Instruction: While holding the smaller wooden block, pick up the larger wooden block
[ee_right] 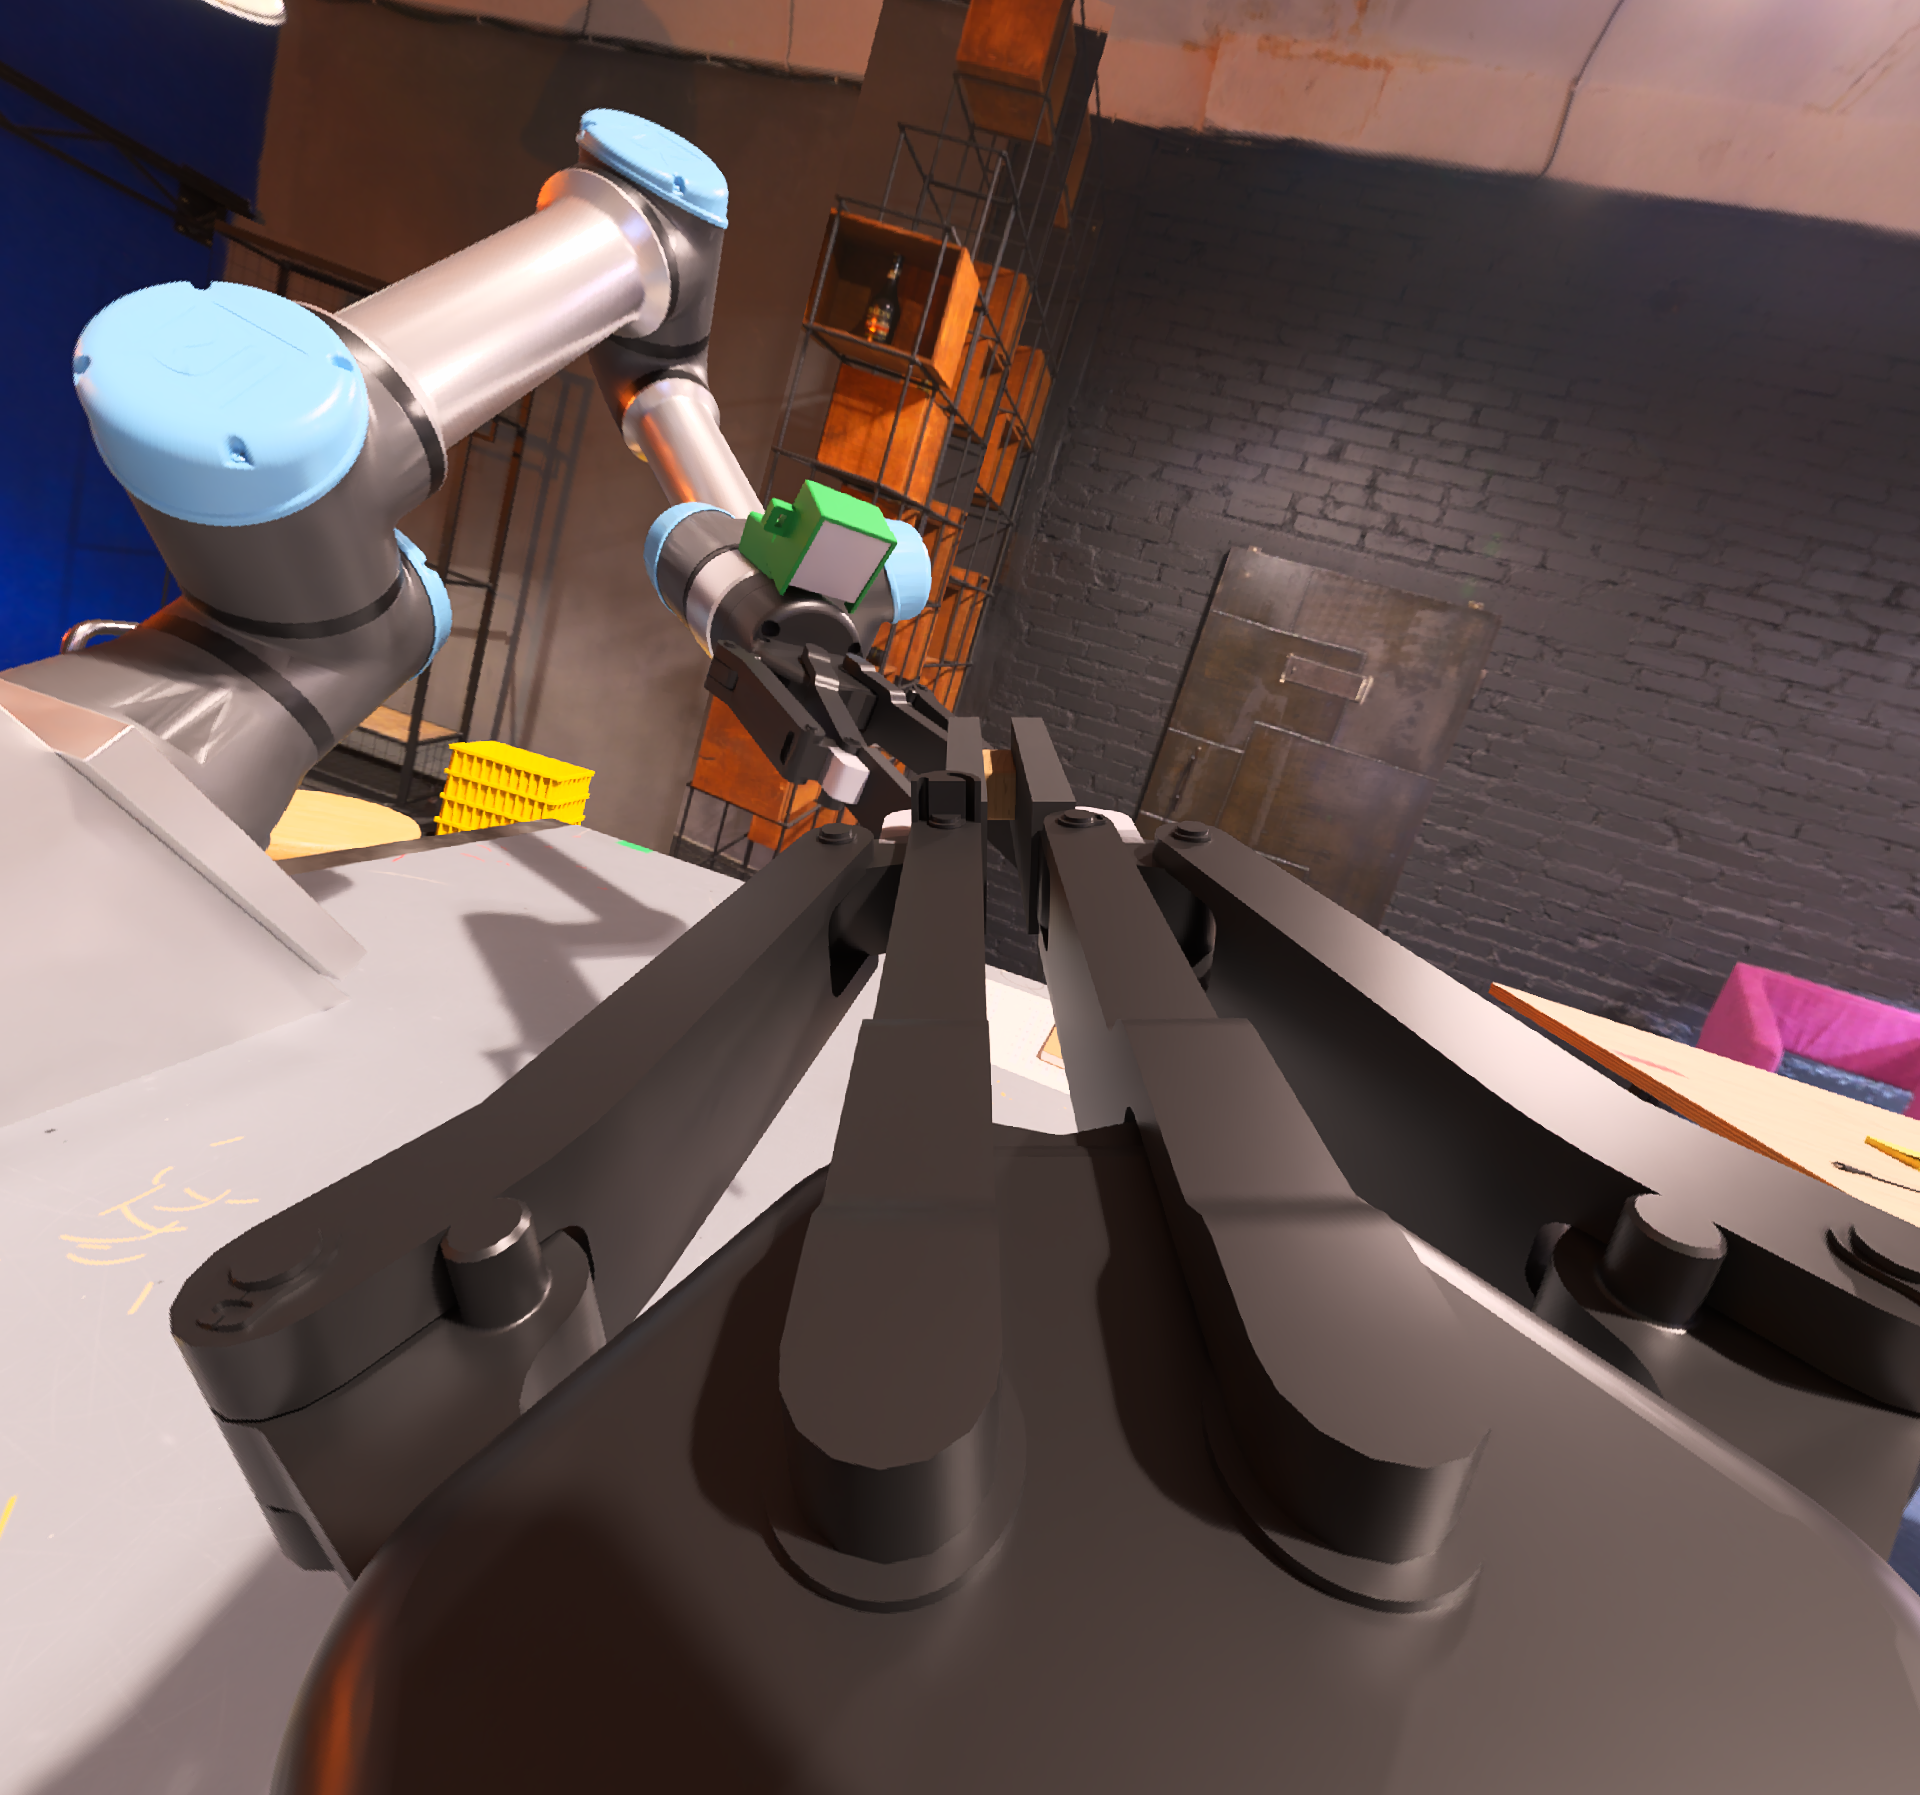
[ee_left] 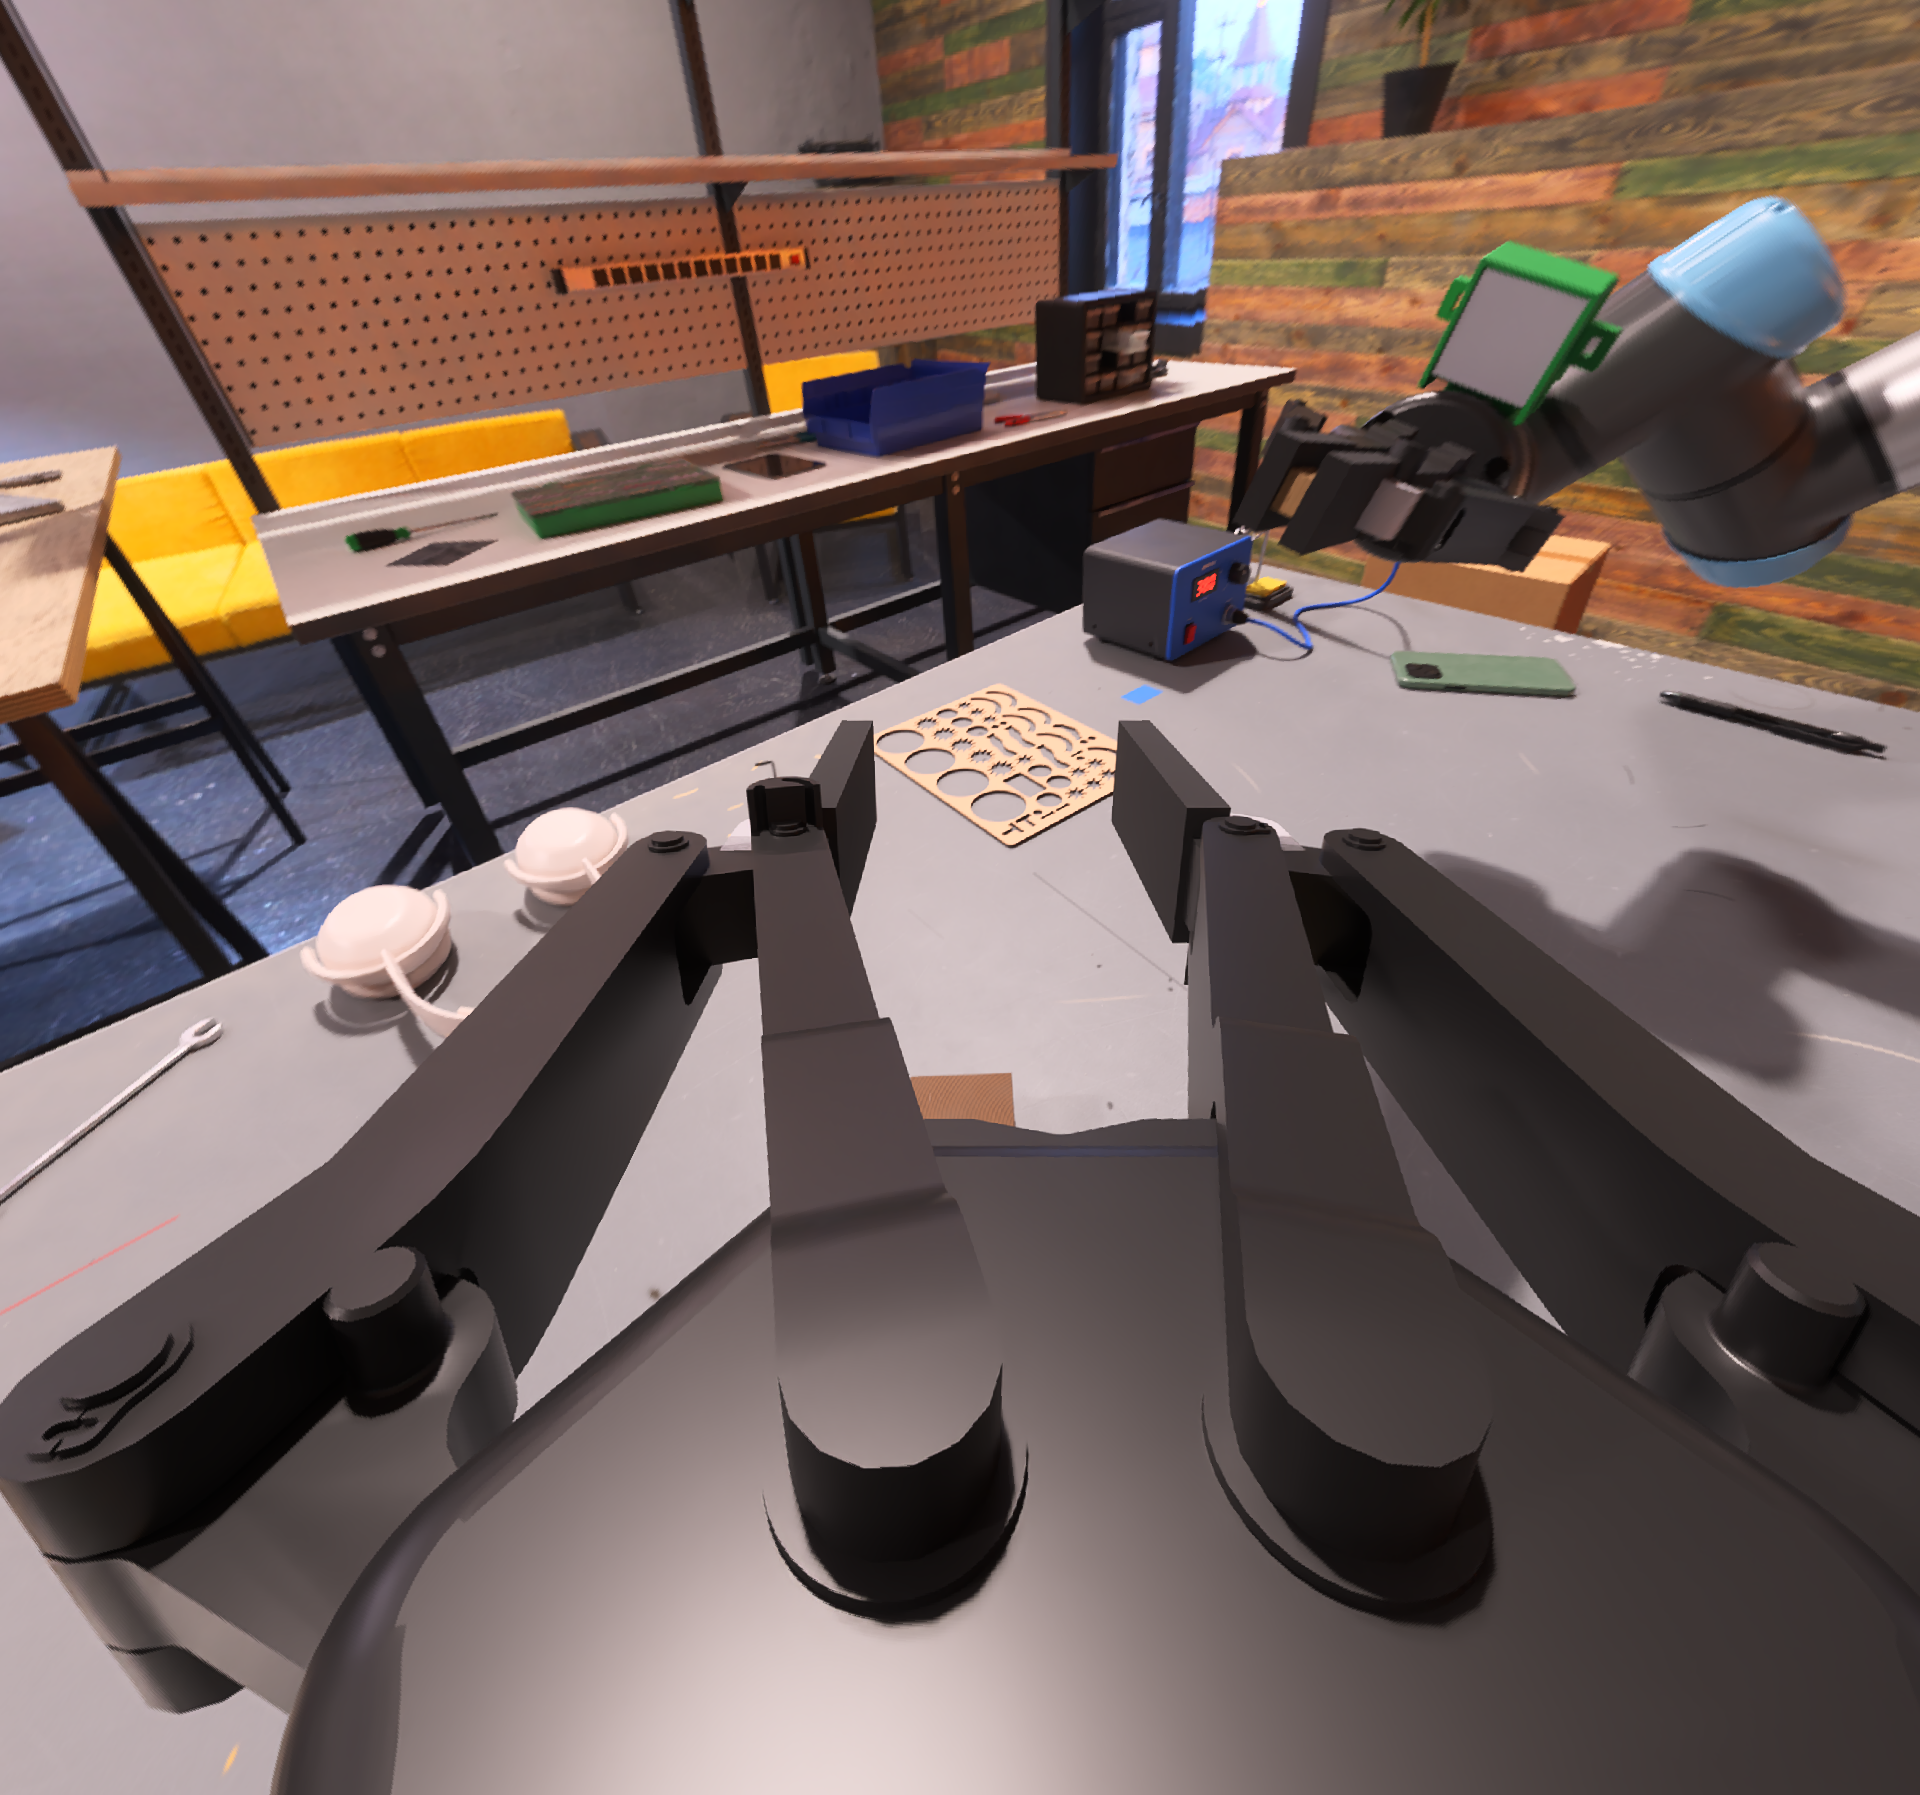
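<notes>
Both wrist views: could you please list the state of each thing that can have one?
Left pincer: open, empty.
Right pincer: shut on smaller wooden block.
Larger wooden block: lying free, ungrasped.
Blue-fronted box: display lit.
Green phone: lying flat.

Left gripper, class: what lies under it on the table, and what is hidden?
A brown wooden block shows between the left gripper's open fingers; the gripper's body covers its near part, so its size is unseen.

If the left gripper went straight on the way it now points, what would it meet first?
Probably the tan stencil sheet lying on the grey table, seen between the open left gripper fingers; depth is uncertain.
</notes>
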Robot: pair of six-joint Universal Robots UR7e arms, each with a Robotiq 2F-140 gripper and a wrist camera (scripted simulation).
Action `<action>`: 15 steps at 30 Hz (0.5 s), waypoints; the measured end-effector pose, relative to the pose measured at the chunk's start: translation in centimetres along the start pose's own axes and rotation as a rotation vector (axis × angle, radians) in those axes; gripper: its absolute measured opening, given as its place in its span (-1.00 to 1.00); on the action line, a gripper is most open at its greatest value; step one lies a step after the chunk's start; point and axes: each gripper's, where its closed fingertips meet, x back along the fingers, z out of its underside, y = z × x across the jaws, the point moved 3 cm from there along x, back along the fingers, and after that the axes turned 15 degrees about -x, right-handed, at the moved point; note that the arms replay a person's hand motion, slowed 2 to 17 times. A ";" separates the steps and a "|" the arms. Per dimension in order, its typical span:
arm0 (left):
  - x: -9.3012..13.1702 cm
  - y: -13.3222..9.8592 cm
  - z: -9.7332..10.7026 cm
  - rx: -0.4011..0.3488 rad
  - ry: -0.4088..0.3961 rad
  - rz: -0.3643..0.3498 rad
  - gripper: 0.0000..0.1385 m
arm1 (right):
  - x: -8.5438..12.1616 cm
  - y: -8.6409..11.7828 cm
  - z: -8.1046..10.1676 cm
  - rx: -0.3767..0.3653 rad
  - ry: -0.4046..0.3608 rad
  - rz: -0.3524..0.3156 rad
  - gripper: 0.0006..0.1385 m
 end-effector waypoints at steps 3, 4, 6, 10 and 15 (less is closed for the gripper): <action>-0.2 0.2 1.0 0.014 0.058 -0.039 -0.07 | 0.2 0.1 -0.4 0.004 -0.020 -0.001 -0.89; -0.3 0.1 1.3 0.018 0.078 -0.052 -0.05 | 0.2 0.2 -0.6 0.005 -0.027 -0.002 -0.89; -0.5 0.0 1.8 0.022 0.113 -0.072 -0.03 | 0.4 0.3 -0.9 0.009 -0.038 -0.003 -0.89; -1.1 -0.8 3.2 0.026 0.160 -0.091 0.00 | 0.5 0.7 -1.4 0.023 -0.051 -0.005 -0.89; -2.1 -2.2 4.8 0.041 0.163 -0.084 0.01 | 0.7 1.3 -2.0 0.045 -0.055 -0.009 -0.89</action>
